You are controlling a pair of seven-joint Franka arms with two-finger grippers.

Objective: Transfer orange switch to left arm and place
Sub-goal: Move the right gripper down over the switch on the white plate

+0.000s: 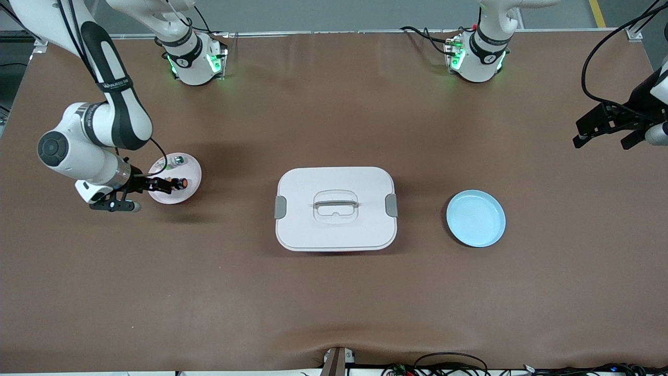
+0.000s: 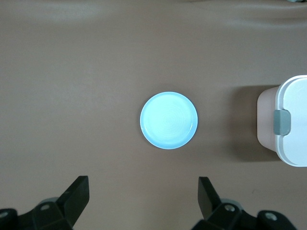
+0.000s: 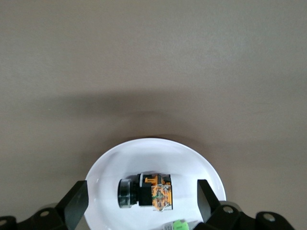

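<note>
Now your tiny black cylindrical orange switch [image 3: 146, 192] lies on its side on the round pink plate [image 1: 190, 168] between the spread right gripper [image 3: 143, 199] fingers, light, rigid and apt to roll, so pinch its black barrel, while the spread left gripper [image 2: 144, 201] waits high over the round blue plate [image 2: 168, 120].

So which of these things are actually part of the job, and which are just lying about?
Part of the job:
- orange switch on the pink plate
- blue plate, likely the drop-off
- right hand, open over the pink plate
- left hand, open, waiting

Lying about:
- small silver-green part
- box in the middle
</note>
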